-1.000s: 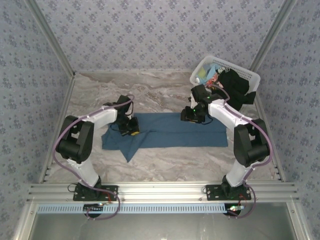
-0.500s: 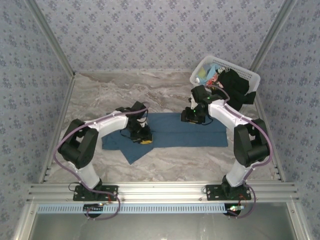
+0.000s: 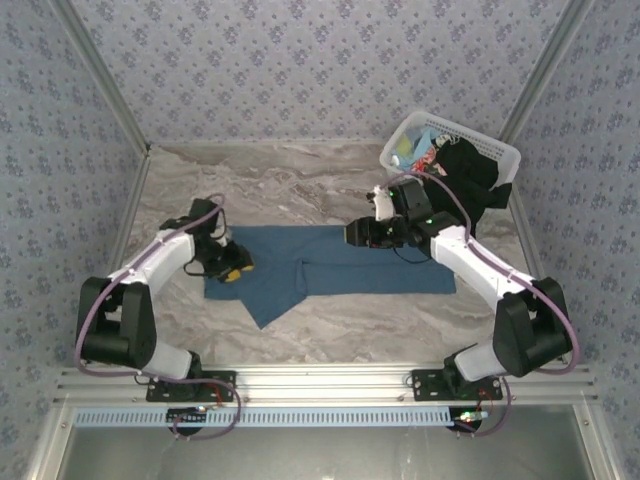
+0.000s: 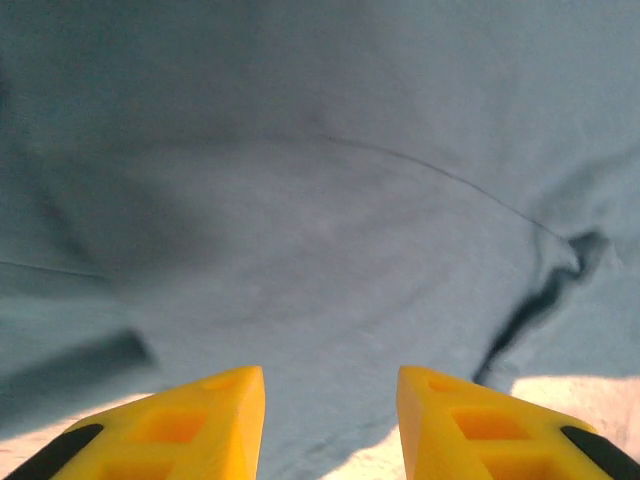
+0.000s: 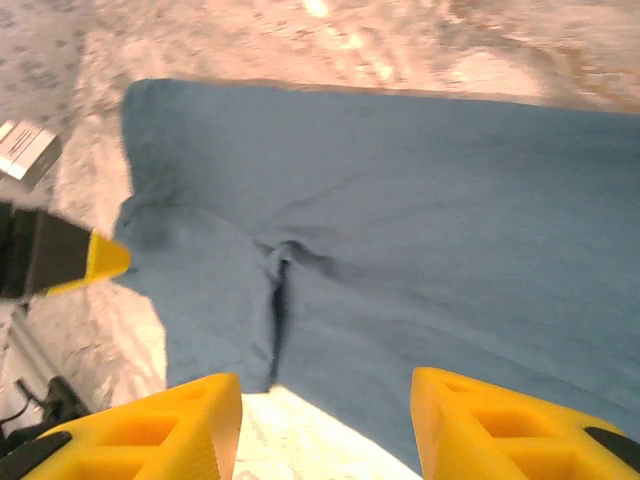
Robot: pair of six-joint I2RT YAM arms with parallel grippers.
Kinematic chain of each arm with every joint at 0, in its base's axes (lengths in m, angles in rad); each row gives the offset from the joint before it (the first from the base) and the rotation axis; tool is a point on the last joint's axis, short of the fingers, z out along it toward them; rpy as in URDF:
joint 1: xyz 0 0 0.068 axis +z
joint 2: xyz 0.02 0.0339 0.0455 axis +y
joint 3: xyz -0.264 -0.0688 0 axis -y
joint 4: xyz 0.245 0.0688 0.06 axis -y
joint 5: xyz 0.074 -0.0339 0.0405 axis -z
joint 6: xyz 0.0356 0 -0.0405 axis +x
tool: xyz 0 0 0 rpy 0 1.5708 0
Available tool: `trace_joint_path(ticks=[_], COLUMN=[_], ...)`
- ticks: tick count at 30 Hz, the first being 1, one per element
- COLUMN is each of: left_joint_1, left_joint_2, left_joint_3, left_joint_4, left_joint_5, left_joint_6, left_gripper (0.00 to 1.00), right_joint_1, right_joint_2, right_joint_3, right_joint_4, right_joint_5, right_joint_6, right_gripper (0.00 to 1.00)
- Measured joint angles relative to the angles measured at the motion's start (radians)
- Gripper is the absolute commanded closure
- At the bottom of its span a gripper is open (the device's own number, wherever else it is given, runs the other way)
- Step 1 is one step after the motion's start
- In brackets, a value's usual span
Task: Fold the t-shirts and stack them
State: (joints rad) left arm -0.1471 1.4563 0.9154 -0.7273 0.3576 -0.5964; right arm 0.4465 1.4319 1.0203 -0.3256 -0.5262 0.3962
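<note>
A dusty-blue t-shirt (image 3: pixel 370 265) lies spread flat across the middle of the table, with a folded edge running near its centre. My left gripper (image 3: pixel 234 269) sits low at the shirt's left end. In the left wrist view its yellow fingers (image 4: pixel 210 425) stand apart over the blue cloth (image 4: pixel 330 200), nothing between them. My right gripper (image 3: pixel 356 235) hovers at the shirt's back edge, open (image 5: pixel 325 420) and empty above the cloth (image 5: pixel 420 220). A black t-shirt (image 3: pixel 470 175) hangs over the basket's rim, with light blue (image 3: pixel 418 140) and multicoloured (image 3: pixel 428 157) cloth inside.
The white lattice basket (image 3: pixel 478 133) stands at the back right corner. Marbled tabletop (image 3: pixel 300 185) shows behind and in front of the shirt. Patterned walls with metal posts close in the left, right and back. A metal rail (image 3: pixel 320 380) runs along the near edge.
The left gripper carried cloth toward the shirt's middle, opened and let go, then drew back to the left end. The right gripper shifted a little left along the back edge.
</note>
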Motion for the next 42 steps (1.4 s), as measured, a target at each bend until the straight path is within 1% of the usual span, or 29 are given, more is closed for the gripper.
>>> trace_joint_path(ticks=[3,5,13,16,18,23,30,36,37,39,42], left_joint_1=[0.052,0.068,0.071,0.070,0.068,0.055,0.034,0.034,0.034,0.034,0.034], left_joint_2=[0.019,0.043,0.142,0.142,0.138,0.114,0.095,0.079,0.079,0.079,0.095], left_joint_3=[-0.007,-0.009,-0.031,-0.041,-0.044,-0.042,-0.017,0.037,0.046,0.058,0.059], left_joint_4=[-0.004,0.001,0.054,0.069,0.077,0.077,0.064,0.001,-0.007,-0.024,-0.040], left_joint_5=[-0.028,-0.041,-0.065,-0.066,-0.067,-0.065,-0.062,-0.051,-0.049,-0.042,-0.029], left_joint_6=[0.030,0.040,0.062,0.061,0.059,0.048,0.034,0.027,0.027,0.028,0.029], left_gripper=[0.59,0.59,0.63,0.70,0.77,0.83,1.00,1.00,0.99,0.92,0.86], right_joint_1=[0.038,0.058,0.080,0.080,0.080,0.080,0.080,0.080,0.080,0.079,0.078], right_joint_2=[0.000,0.000,0.009,0.011,0.012,0.024,0.042,0.042,0.042,0.042,0.042], right_joint_3=[-0.008,-0.008,-0.008,-0.008,-0.008,-0.008,-0.008,-0.008,-0.008,-0.008,-0.008], right_joint_4=[0.036,0.055,0.083,0.083,0.083,0.083,0.081,0.071,0.068,0.068,0.067], right_joint_5=[-0.036,-0.052,-0.066,-0.066,-0.065,-0.064,-0.064,-0.064,-0.064,-0.064,-0.064], right_joint_6=[0.010,0.015,0.033,0.033,0.033,0.033,0.033,0.033,0.033,0.033,0.033], right_gripper=[0.47,0.46,0.46,0.46,0.46,0.47,0.48,0.48,0.48,0.48,0.48])
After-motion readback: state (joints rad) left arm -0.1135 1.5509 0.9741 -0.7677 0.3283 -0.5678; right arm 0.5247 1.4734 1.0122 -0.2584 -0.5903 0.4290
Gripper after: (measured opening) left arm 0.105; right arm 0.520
